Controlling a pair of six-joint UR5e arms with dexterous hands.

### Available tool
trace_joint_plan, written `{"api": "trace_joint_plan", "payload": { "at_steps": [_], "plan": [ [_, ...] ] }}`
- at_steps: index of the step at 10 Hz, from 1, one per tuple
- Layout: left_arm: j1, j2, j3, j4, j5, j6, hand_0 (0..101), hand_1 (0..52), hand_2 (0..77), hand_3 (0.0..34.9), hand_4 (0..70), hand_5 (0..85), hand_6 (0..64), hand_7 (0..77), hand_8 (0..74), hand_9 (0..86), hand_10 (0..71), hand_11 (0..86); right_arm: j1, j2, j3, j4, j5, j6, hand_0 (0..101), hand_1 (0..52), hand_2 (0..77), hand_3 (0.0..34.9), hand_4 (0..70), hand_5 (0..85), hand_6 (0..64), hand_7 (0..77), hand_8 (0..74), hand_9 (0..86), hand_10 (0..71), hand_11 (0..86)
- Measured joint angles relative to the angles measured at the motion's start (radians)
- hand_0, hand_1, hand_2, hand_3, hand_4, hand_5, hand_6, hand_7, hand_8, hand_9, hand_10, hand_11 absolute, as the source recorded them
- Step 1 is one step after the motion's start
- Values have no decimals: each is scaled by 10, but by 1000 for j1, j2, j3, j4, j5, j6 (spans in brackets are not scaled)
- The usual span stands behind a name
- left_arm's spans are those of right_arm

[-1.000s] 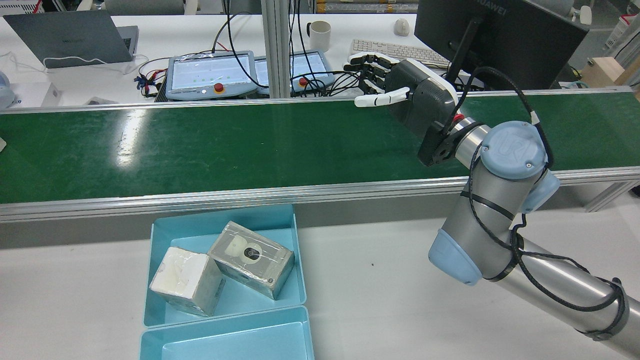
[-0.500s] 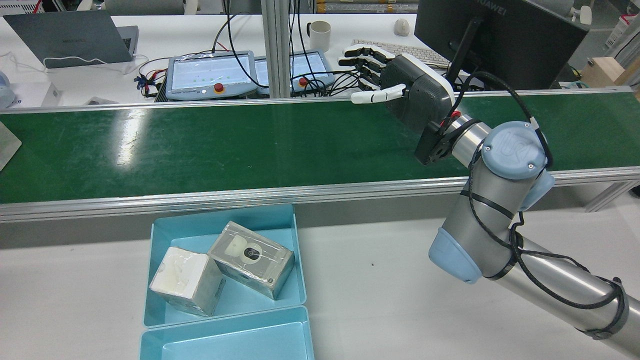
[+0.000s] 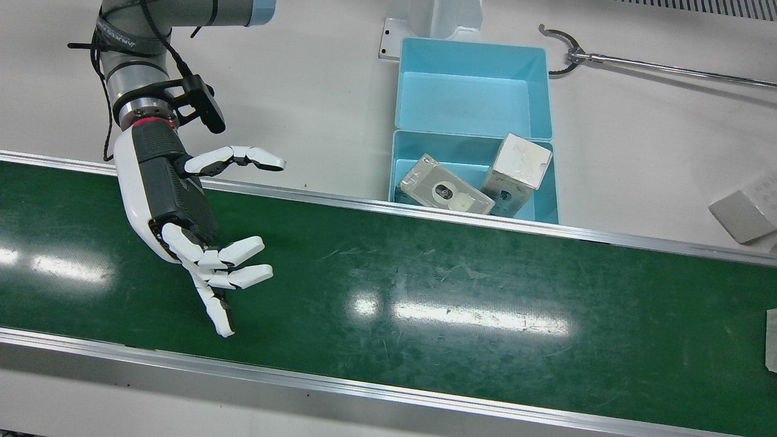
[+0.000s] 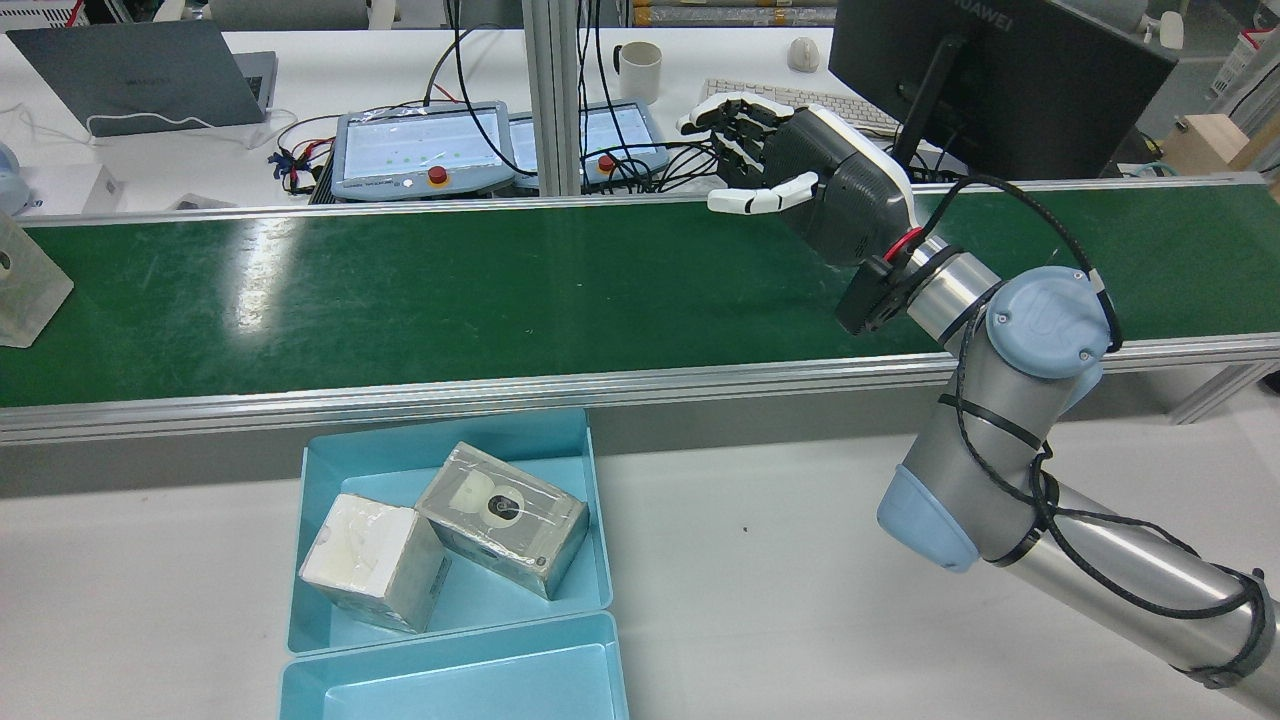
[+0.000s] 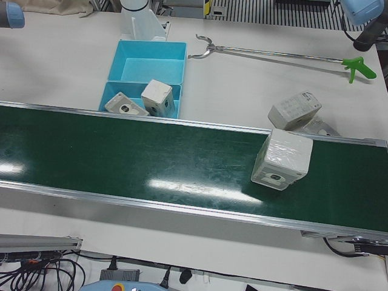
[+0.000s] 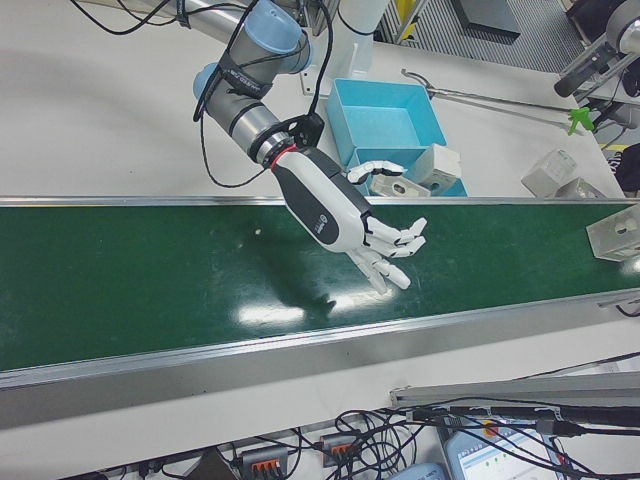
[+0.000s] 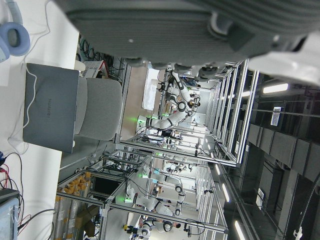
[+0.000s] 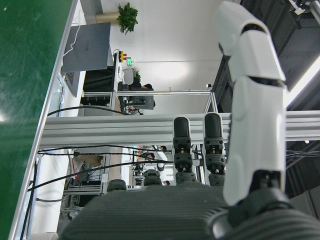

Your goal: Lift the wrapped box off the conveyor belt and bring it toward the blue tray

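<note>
The right robot hand [image 3: 182, 218] hangs over the green belt [image 3: 425, 303], palm turned sideways, fingers [image 3: 243, 276] spread apart and lightly curled, thumb [image 3: 237, 159] standing off on its own. It holds nothing. In the rear view the same hand [image 4: 800, 175] sits above the far edge of the belt, near the monitor side. In the right-front view it [image 6: 350, 225] reaches out from the arm over the middle of the belt, with its shadow on the green below.

The box [image 5: 282, 159] stands on the belt in the left-front view, wrapped in clear film, tilted slightly, with a round mark on its lower face. It is well apart from the hand. In the rear view only a part of it [image 4: 25, 285] shows at the view's left edge, and in the right-front view it [image 6: 618, 232] sits at the far right end of the belt.

The blue tray [image 4: 330, 470] lies on the white surface [image 4: 750, 560] just beside the near rail of the belt. Its compartment nearer the belt holds two wrapped boxes [image 4: 440, 545] touching each other; the other compartment [image 3: 473, 91] is bare.

Two more boxes [image 5: 296, 111] rest on the surface beside the belt, near a long grabber tool [image 5: 285, 54].

The left robot hand shows only as a grey blur [image 7: 200, 25] at the top of its own camera's picture; whether its fingers are apart or together I cannot tell.
</note>
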Motion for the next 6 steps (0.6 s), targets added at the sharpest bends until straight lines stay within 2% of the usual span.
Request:
{"api": "trace_joint_plan", "payload": {
  "at_steps": [1, 2, 3, 4, 5, 6],
  "plan": [
    [0, 0, 0, 0, 0, 0, 0, 0, 5, 0, 0, 11, 0, 0, 5, 0, 5, 0, 0, -5, -23, 8, 1, -2, 481, 153, 245, 73, 202, 349, 98, 300, 0, 87, 22, 33],
    [0, 0, 0, 0, 0, 0, 0, 0, 5, 0, 0, 11, 0, 0, 0, 0, 5, 0, -1, -9, -45, 13, 3, -2, 481, 185, 240, 85, 207, 365, 98, 327, 27, 93, 0, 16],
    [0, 0, 0, 0, 0, 0, 0, 0, 5, 0, 0, 11, 0, 0, 0, 0, 5, 0, -1, -11, -59, 17, 4, 1, 481, 185, 240, 85, 207, 365, 98, 327, 27, 93, 0, 16],
    [0, 0, 0, 0, 0, 0, 0, 0, 5, 0, 0, 11, 0, 0, 0, 0, 0, 0, -1, -10, -59, 15, 5, 4, 481, 164, 240, 68, 207, 365, 98, 300, 27, 93, 0, 16],
    [0, 0, 0, 0, 0, 0, 0, 0, 5, 0, 0, 11, 0, 0, 0, 0, 5, 0, 1, -9, -45, -6, 5, 6, 481, 147, 245, 66, 202, 360, 98, 300, 22, 87, 0, 16],
    [0, 0, 0, 0, 0, 0, 0, 0, 5, 0, 0, 11, 0, 0, 0, 0, 5, 0, 2, -7, -17, -65, 5, 7, 481, 142, 229, 83, 202, 360, 93, 300, 0, 82, 0, 16]
  ]
}}
